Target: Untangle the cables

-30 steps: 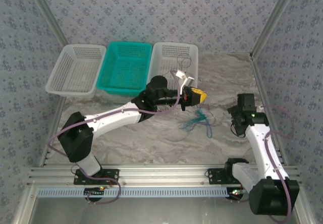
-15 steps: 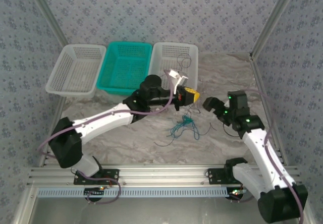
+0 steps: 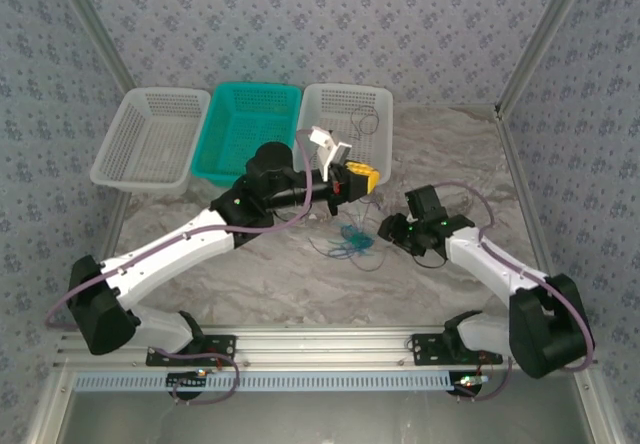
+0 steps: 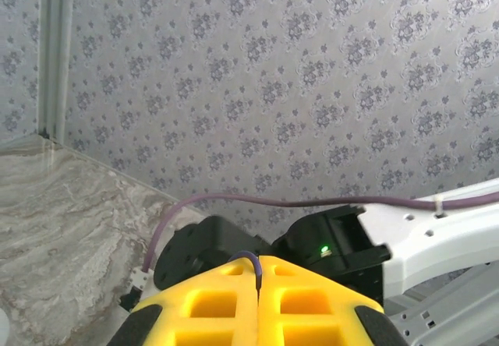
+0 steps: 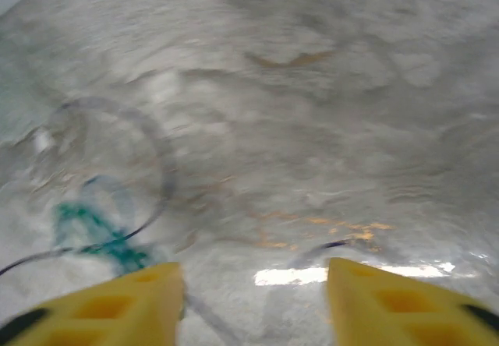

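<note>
1. Fingers (image 5: 109, 307) of the right gripper (image 5: 251, 276) are standing wide apart, hovering low over the marbled worktop (image 5: 327, 89).
2. The cables (image 3: 350, 239), a blue-teal tangle, are lying just beside it.
3. In its wrist view, the left gripper (image 4: 257, 280) is pinching a dark strand (image 4: 256, 264) between closed yellow fingers (image 4: 203, 307).
4. A teal basket (image 3: 245, 134) is sitting between two white baskets (image 3: 150, 144) farthest back.

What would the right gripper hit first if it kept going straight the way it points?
Probably the marble table just ahead of the right gripper, whose jaws stand open. The cables lie left of that line; blur leaves depth unclear.
</note>
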